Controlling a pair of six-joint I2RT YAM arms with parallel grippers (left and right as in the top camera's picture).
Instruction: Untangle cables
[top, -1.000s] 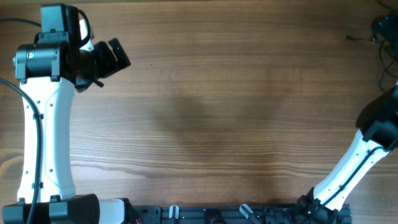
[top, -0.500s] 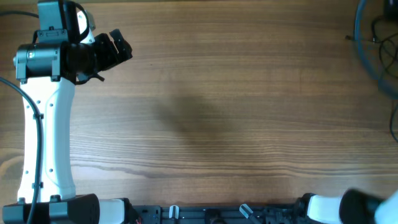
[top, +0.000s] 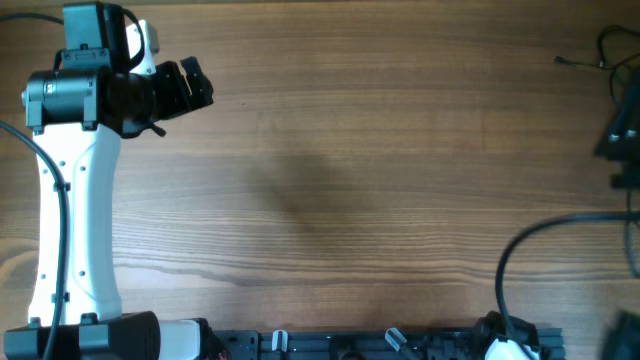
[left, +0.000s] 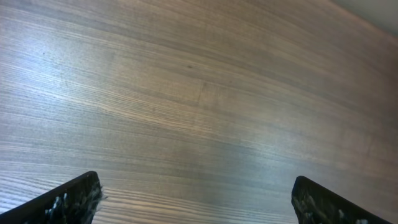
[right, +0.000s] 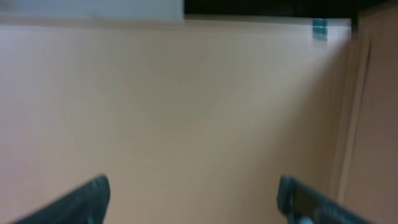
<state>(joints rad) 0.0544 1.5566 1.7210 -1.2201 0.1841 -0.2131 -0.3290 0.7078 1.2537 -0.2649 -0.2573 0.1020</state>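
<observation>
Black cables (top: 578, 63) lying at the far right table (top: 350, 180) edge, ungrasped.
Left gripper (left: 196, 199) spread wide over bare wood, well apart from them; right gripper (right: 193, 196) likewise parted and empty, probably readied for a first pick.

Soft even light; faint shadow on table (top: 400, 120), right end effector (right: 194, 200) blurred.
</observation>
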